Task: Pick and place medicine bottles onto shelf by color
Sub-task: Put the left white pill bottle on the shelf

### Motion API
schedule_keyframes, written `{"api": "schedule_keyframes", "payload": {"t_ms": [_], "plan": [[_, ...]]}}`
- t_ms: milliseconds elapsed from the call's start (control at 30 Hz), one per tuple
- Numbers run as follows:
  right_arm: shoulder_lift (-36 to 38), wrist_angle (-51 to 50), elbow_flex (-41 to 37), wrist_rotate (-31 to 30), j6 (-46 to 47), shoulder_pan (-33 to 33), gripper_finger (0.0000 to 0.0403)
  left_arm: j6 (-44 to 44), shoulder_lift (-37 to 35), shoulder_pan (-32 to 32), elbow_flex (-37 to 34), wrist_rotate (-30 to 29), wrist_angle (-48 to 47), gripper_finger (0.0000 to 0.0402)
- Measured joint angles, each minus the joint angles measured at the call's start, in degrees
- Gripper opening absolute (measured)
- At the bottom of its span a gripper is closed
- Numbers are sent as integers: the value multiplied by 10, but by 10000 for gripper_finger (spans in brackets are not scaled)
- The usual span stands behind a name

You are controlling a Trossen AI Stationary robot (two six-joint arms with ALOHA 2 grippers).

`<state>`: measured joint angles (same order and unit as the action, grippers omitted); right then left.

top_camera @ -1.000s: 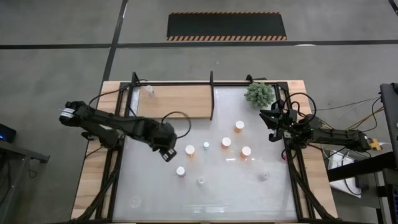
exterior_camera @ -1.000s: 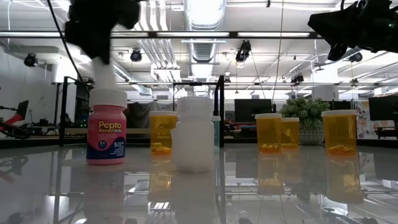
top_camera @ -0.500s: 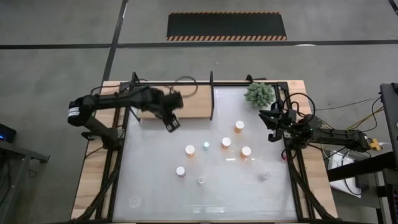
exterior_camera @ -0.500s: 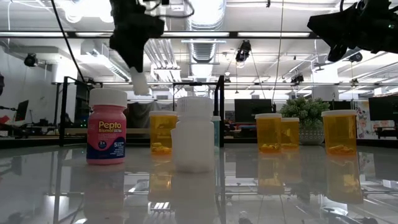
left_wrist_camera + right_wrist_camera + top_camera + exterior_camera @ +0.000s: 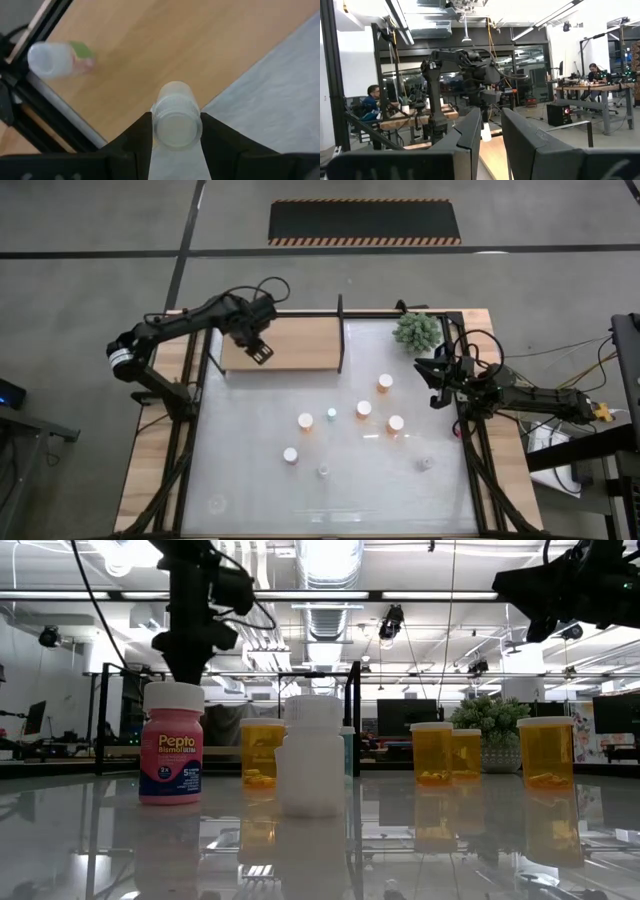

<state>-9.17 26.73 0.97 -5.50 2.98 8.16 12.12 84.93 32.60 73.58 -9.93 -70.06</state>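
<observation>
**White bottle held over the shelf**

The left tool [image 5: 172,131] grips a white bottle [image 5: 176,116] above the shelf [image 5: 300,343], near 1 bottle standing upright. The right tool [image 5: 437,383] waits at the desk's [image 5: 250,480] right edge, empty, fingers slightly apart. Orange bottles [image 5: 364,409] stand mid-desk.

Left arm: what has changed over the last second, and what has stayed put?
The left gripper carried a white bottle from the middle of the table up to over the shelf, near its front edge, and still holds it. Another bottle already stands on the shelf. The bottles on the table have not moved, and the right gripper still waits at the right edge.
</observation>
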Motion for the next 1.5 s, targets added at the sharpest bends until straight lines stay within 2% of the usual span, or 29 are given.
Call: {"api": "schedule_keyframes", "payload": {"t_ms": [233, 500, 967, 1500], "plan": [[0, 0, 0, 0, 0, 0, 68, -5, 0, 16, -36, 0, 6, 121], [0, -5, 0, 0, 0, 0, 68, -1, 0, 20, -38, -26, 21, 121], [0, -9, 0, 0, 0, 0, 68, 11, 2, 22, -66, -26, 41, 121], [0, -9, 0, 1, 0, 0, 68, 5, 2, 22, -71, -32, 54, 178]]}}
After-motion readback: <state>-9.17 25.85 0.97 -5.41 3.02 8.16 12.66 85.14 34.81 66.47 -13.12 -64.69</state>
